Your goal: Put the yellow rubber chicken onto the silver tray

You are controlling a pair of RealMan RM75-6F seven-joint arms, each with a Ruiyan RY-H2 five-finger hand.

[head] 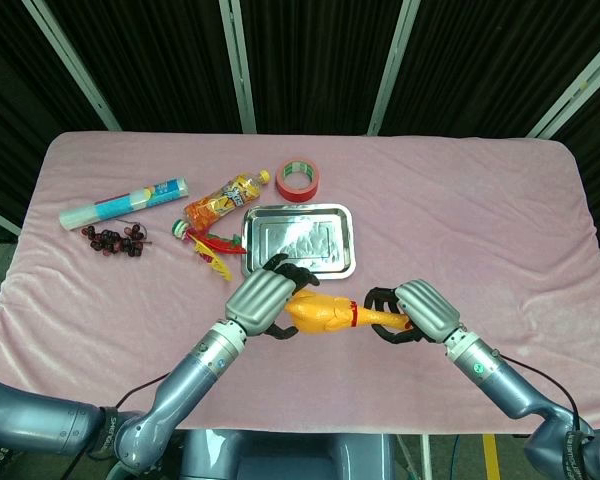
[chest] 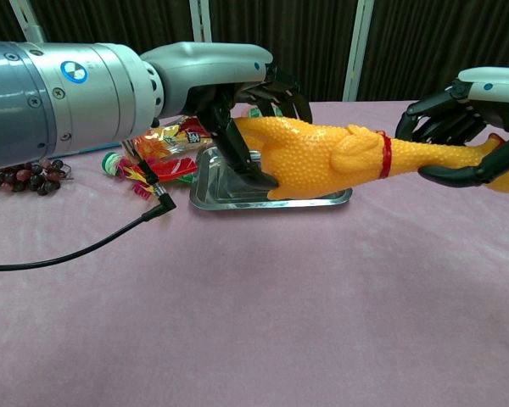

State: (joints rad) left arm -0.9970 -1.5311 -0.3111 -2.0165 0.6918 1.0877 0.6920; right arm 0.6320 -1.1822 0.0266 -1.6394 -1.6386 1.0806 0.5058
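Chest view shows the yellow rubber chicken (chest: 322,157) stretched level in the air between both hands, above the pink tabletop and just on the near side of the silver tray (chest: 237,193). It lies lengthways left to right, its legs toward the left hand (chest: 246,110) and its head end toward the right hand (chest: 458,127). Once held by both ends, the long floppy toy probably cannot sag or swing, which would make it easier to carry over the tray rim.

The left hand's fingers (chest: 276,86) curl over the legs and tail end, with the thumb reaching under, but the hand is still mostly open around that end. The right hand's fingers (chest: 428,110) are wrapped round the thin neck past the red band, with the thumb beneath; that hold looks firm.

In the head view the chicken (head: 320,313) hangs near the tray's front edge (head: 300,272), which sits about mid-tabletop. Toward the far left corner lie an orange drink bottle (head: 220,200), a rolled tube (head: 122,203) and a bunch of dark grapes (head: 115,240).
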